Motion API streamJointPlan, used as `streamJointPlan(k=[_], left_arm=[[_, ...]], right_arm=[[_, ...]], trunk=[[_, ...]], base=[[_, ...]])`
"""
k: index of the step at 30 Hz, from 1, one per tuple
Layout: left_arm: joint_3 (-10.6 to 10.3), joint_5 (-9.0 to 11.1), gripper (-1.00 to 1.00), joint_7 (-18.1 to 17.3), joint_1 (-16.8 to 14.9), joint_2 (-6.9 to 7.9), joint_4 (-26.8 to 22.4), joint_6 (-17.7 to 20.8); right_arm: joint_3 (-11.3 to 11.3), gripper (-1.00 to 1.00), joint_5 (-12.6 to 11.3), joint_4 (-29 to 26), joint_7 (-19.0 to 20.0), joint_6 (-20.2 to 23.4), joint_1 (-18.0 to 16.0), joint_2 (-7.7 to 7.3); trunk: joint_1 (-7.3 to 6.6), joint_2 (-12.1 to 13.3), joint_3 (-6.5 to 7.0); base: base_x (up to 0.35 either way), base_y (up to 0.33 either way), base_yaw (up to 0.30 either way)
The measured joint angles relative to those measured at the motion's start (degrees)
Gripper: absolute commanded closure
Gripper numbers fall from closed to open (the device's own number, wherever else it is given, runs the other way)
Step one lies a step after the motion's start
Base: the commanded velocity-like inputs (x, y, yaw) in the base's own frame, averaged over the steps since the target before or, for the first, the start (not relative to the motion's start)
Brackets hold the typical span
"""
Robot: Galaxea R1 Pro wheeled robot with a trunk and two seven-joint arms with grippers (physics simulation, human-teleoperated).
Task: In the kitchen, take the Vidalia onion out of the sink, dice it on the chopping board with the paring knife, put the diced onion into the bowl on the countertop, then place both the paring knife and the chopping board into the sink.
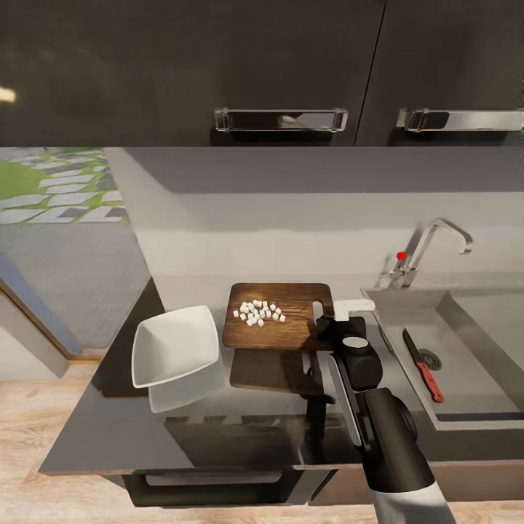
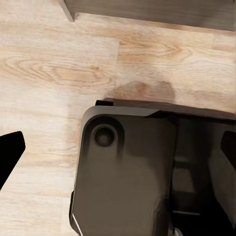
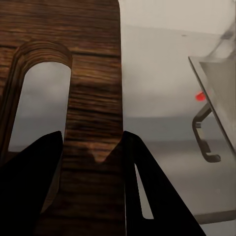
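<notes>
The chopping board is seen on the countertop, just beside the sink on its faucet side, and its slot-handle end is turned toward the basin. The diced onion is still heaped on the board, while the bowl stands on the far side of the board from the sink and is seen empty. The paring knife is already laid inside the sink, near the drain. In the right wrist view, the right gripper is placed at the handle end of the board, with one black finger at the slot and the other past the outer edge; the strip of wood is enclosed between them, so the board seems to be grasped, though firm contact cannot be confirmed. The left gripper's state cannot be told; in its wrist view the wooden floor and the robot's dark base are shown. It is judged that the pieces must next be tipped toward the bowl, away from the sink, and the right arm is the nearer one.
</notes>
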Motion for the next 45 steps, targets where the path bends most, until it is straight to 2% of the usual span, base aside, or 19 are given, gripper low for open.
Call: streamJointPlan(k=[22, 45], left_arm=[[0.03, 0.0, -1.0, 0.0, 0.0, 0.03, -0.01, 0.03], [0.07, 0.0, -1.0, -0.01, 0.01, -0.01, -0.02, 0.04]], right_arm=[[-0.01, 1.0, 0.1, -0.01, -0.04, 0.02, 0.0, 0.0], [-0.01, 1.0, -0.11, 0.01, -0.02, 0.0, 0.01, -0.01]], trunk=[[0.0, 0.0, 2.01], [0.0, 0.01, 4.12]], base=[[0.0, 0.007, 0.0], [0.0, 0.272, 0.0]])
